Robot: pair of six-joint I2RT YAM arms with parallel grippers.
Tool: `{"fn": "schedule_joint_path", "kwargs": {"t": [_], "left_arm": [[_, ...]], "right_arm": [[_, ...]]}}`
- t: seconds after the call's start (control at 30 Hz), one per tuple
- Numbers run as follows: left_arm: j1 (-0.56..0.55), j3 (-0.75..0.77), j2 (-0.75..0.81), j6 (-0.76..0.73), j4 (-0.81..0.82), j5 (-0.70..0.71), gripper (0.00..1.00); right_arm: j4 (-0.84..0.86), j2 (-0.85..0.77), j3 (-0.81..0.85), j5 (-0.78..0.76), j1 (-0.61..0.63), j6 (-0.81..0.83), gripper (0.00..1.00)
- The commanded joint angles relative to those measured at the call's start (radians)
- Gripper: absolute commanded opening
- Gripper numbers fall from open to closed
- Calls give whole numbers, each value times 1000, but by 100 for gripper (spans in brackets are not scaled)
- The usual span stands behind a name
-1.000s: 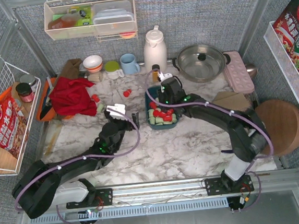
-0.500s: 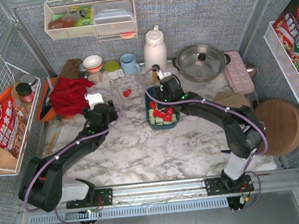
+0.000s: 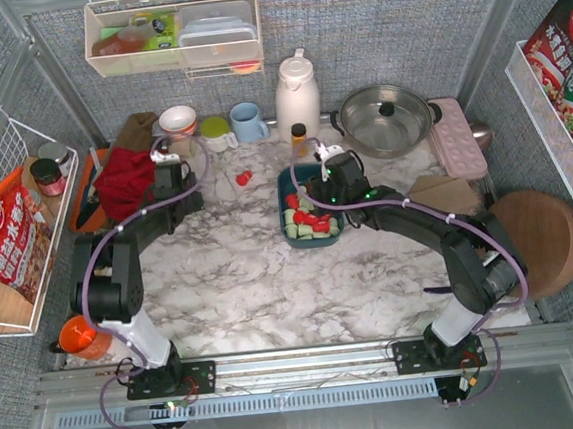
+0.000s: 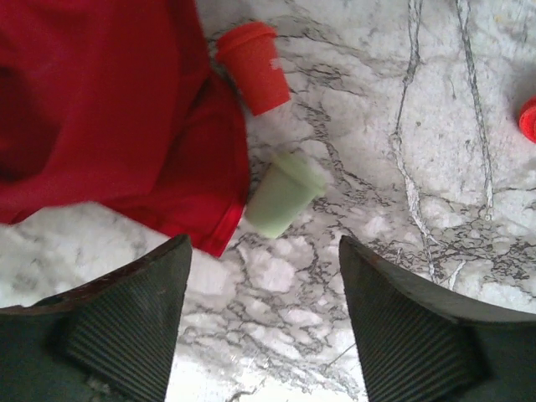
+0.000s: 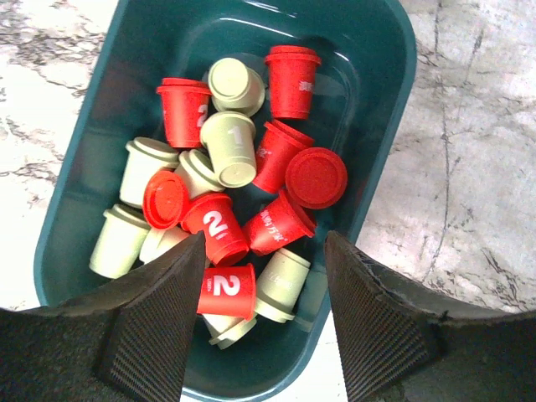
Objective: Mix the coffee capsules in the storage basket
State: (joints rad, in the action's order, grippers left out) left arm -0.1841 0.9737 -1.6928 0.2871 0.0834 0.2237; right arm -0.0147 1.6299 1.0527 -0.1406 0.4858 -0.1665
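Note:
The storage basket (image 3: 286,181) (image 5: 394,100), dark teal, stands mid-table holding several red and pale green coffee capsules (image 3: 310,218) (image 5: 251,167) piled together. My right gripper (image 3: 322,187) (image 5: 266,243) hovers open over the basket's end, with nothing between its fingers. My left gripper (image 3: 184,191) (image 4: 264,247) is open just above bare marble by the red cloth's edge. Just beyond it lie a green capsule (image 4: 283,194) and a red capsule (image 4: 251,67), both on their sides. Another red capsule (image 3: 244,177) lies alone on the table between cloth and basket.
A red cloth (image 3: 128,183) (image 4: 92,100) lies at the far left. Along the back stand a bowl (image 3: 178,121), a blue mug (image 3: 248,122), a white thermos (image 3: 296,93) and a pot (image 3: 386,117). An orange cup (image 3: 77,338) is near the left arm; a wooden board (image 3: 540,237) is at right.
My left arm has swung left and away to the red cloth's edge, and its jaws have narrowed slightly. The right gripper has opened wider and shifted a little over the basket.

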Motion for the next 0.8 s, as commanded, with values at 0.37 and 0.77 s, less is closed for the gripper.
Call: {"fn": "schedule_joint_path", "kwargs": {"t": [0.37,0.77], "left_arm": [[29,260,-240,-154,-243,-143,56],[25,197,-225,-210,-184,-178,36]], "right_arm": [[53,-16,-11,59,-14,27,62],[49,-13,-5,79,-16,19,62]]}}
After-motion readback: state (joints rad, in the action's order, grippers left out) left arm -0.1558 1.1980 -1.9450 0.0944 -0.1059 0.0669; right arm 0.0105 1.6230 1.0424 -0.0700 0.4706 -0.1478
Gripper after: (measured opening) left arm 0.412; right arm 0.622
